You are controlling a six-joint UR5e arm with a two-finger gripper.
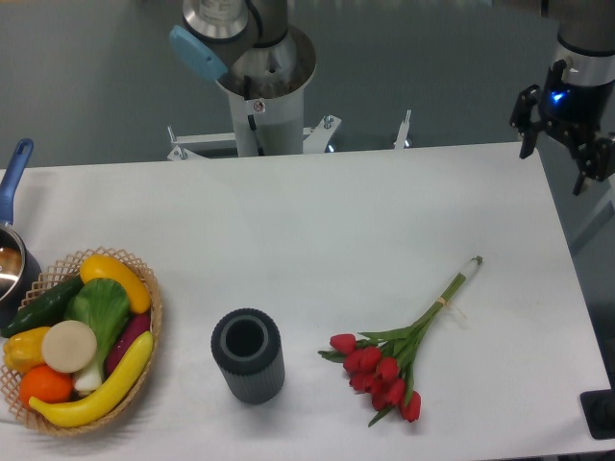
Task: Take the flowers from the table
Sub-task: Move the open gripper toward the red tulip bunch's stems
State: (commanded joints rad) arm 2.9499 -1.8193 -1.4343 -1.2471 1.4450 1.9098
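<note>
The flowers [384, 370] lie flat on the white table [346, 221] at the front right: a bunch of red tulips with green leaves, their tied stems running up and right to about the table's middle right. My gripper [557, 152] hangs at the far right, above the table's back right corner, well away from the flowers. Its black fingers are spread apart and point down with nothing between them.
A dark grey ribbed cylinder vase [248, 355] stands upright just left of the flowers. A wicker basket [154, 317] of vegetables sits at the front left, with a blue-handled pot [12, 259] behind it. The arm's base [259, 86] stands behind the back edge.
</note>
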